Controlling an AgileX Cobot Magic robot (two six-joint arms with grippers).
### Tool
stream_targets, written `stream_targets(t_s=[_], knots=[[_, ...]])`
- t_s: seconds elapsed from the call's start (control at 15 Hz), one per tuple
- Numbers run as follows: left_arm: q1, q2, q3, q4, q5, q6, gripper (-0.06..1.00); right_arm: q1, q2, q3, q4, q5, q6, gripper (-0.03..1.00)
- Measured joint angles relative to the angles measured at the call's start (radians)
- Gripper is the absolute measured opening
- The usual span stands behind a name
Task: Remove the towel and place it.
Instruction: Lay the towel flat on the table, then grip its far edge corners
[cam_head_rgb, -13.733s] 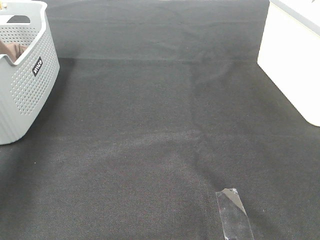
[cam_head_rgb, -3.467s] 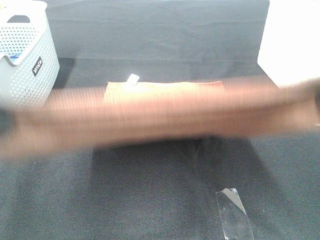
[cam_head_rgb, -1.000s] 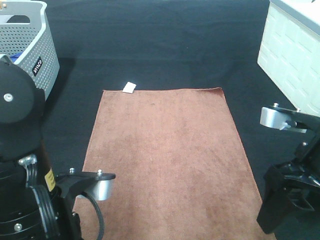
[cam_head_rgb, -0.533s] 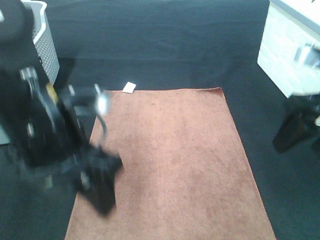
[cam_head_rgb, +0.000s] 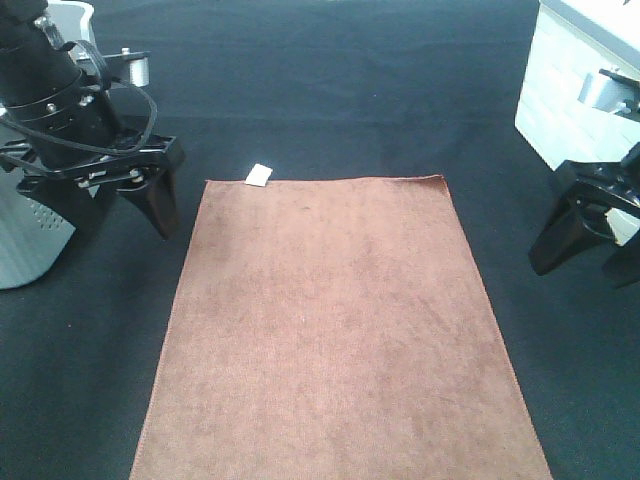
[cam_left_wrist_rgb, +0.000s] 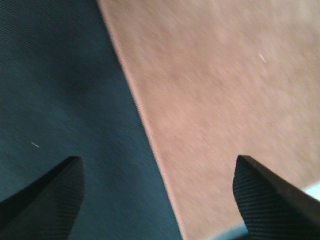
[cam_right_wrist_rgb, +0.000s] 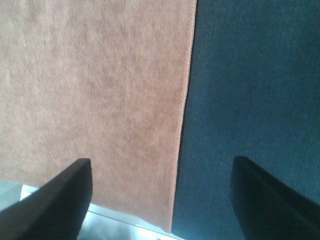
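The brown towel (cam_head_rgb: 340, 330) lies spread flat on the black mat, its small white tag (cam_head_rgb: 259, 175) at the far left corner. My left gripper (cam_head_rgb: 120, 210) hangs open just off the towel's far left corner, in front of the basket, holding nothing. In the left wrist view the towel (cam_left_wrist_rgb: 225, 100) has its long edge running between the open left gripper (cam_left_wrist_rgb: 157, 200). My right gripper (cam_head_rgb: 590, 255) stands open to the right of the towel, clear of it. The right wrist view shows the towel (cam_right_wrist_rgb: 90, 100) and its edge between the empty right gripper (cam_right_wrist_rgb: 160, 200).
A grey perforated basket (cam_head_rgb: 30, 250) stands at the far left, mostly hidden behind my left arm. A white box (cam_head_rgb: 560, 100) sits at the far right, close behind my right arm. Black mat (cam_head_rgb: 330, 90) surrounds the towel.
Both arms have swung away from the towel's near end: the left to the far left beside the basket, the right to the far right by the box. The towel stays flat.
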Motion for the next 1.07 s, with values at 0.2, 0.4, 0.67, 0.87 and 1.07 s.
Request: stream_targets(t_s=[0.2, 0.4, 0.67, 0.87, 1.07], knots=[[0.007, 0.008, -0.016, 0.011, -0.016, 0.0, 0.77, 0.0, 0.063, -0.07, 0.019, -0.048, -0.002, 0.74], [0.044, 0.093, -0.161, 0.014, -0.027, 0.002, 0.77, 0.0, 0.259, -0.355, 0.008, -0.016, -0.002, 0.74], [0.073, 0.321, -0.479, 0.021, 0.021, 0.008, 0.77, 0.0, 0.546, -0.719, 0.041, 0.039, -0.057, 0.74], [0.1, 0.537, -0.744, 0.02, 0.112, 0.011, 0.77, 0.0, 0.726, -0.87, 0.071, 0.054, -0.087, 0.74], [0.104, 0.71, -0.964, 0.022, 0.137, 0.02, 0.77, 0.0, 0.843, -0.914, 0.046, 0.017, -0.091, 0.74]])
